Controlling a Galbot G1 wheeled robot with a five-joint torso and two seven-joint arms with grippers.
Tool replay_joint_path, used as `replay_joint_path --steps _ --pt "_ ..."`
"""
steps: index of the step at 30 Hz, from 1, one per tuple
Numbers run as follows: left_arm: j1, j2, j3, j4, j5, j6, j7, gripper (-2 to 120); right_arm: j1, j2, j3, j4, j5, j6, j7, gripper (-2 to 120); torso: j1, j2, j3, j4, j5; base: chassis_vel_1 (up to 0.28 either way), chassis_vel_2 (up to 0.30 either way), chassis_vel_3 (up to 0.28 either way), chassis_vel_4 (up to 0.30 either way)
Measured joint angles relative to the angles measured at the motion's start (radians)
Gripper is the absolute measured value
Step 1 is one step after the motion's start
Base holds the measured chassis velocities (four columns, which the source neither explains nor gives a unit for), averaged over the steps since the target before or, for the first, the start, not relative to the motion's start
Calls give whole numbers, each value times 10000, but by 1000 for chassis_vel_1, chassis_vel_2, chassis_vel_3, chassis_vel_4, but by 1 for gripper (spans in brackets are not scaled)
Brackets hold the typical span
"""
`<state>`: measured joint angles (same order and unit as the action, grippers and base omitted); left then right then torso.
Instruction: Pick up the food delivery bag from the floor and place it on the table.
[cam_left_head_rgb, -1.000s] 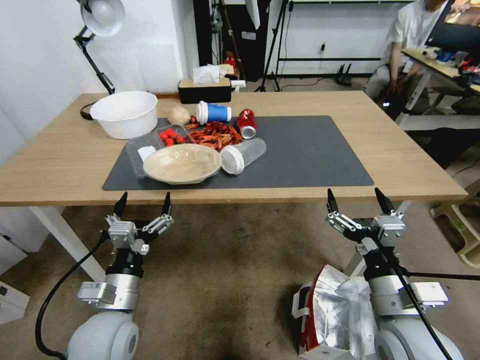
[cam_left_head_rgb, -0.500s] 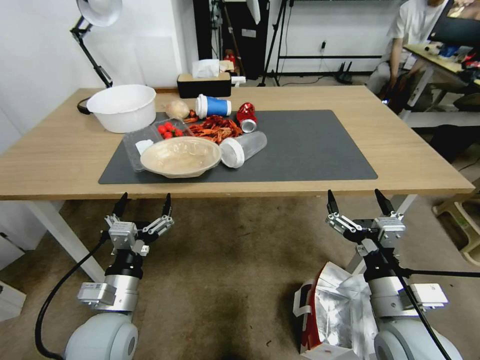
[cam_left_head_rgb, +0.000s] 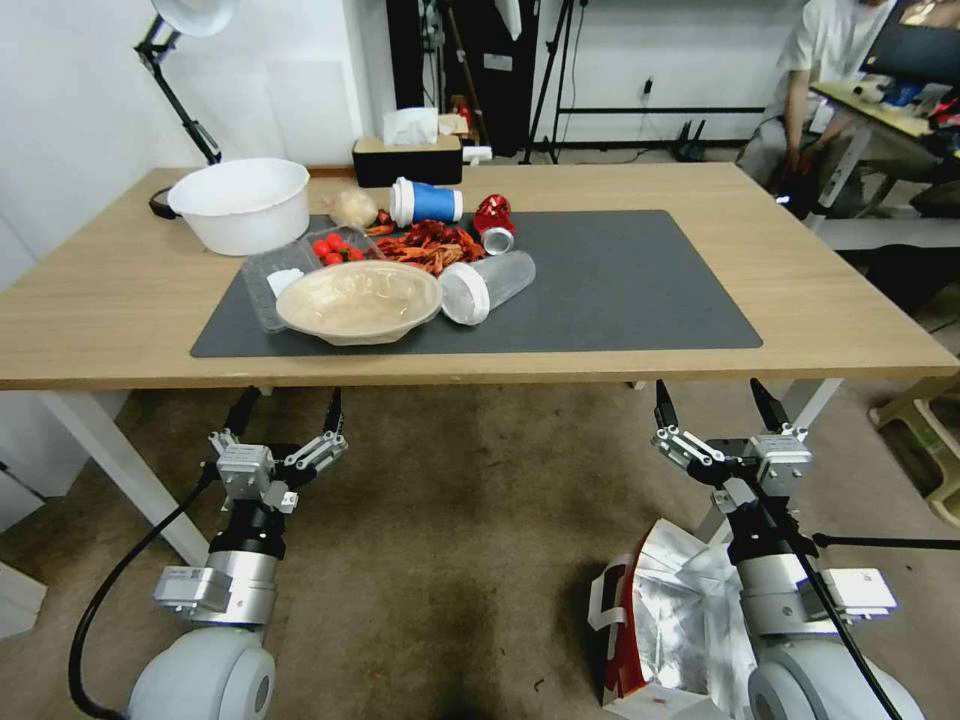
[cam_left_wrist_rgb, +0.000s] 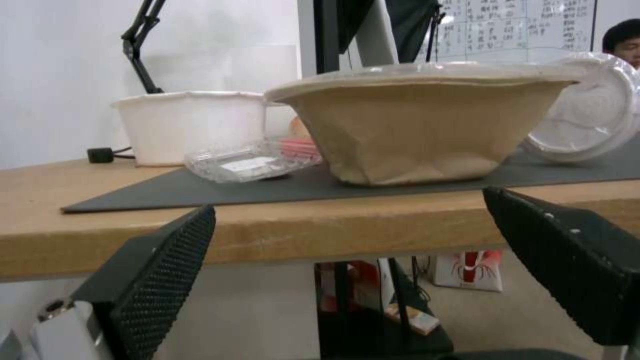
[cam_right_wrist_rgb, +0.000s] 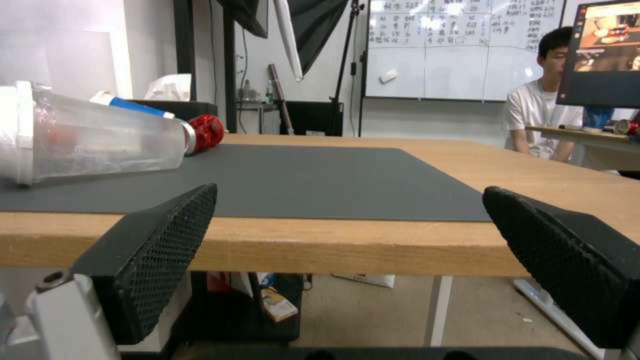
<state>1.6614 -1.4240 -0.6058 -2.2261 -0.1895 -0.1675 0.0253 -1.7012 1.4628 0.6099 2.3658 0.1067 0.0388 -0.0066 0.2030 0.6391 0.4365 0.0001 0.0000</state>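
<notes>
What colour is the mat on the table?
Dark grey mat, clearest in the head view.

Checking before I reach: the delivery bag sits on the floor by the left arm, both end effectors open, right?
Not quite: the head view shows the food delivery bag on the floor by the right arm, below the right end effector. Both are open, including the left end effector.

The premises are an office or lab workroom used for recording. A wood-topped table (cam_left_head_rgb: 800, 290) stands on stained carpet (cam_left_head_rgb: 470, 520). Behind the table, tripod stands (cam_left_head_rgb: 545, 80) and dark equipment stand against the white wall. A written whiteboard (cam_right_wrist_rgb: 460, 50) hangs beyond it, and a desk with a monitor (cam_left_head_rgb: 915, 50) sits to its right. A clamp lamp (cam_left_head_rgb: 180, 40) rises at its left corner.
</notes>
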Motion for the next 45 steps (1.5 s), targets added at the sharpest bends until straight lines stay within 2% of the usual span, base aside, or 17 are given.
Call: replay_joint_path --steps 45 --pt "65 -100 46 -1 122 -10 154 100 9 4 47 -84 47 90 -4 100 -722 -1901 -1177 0 0 0 0 0 0"
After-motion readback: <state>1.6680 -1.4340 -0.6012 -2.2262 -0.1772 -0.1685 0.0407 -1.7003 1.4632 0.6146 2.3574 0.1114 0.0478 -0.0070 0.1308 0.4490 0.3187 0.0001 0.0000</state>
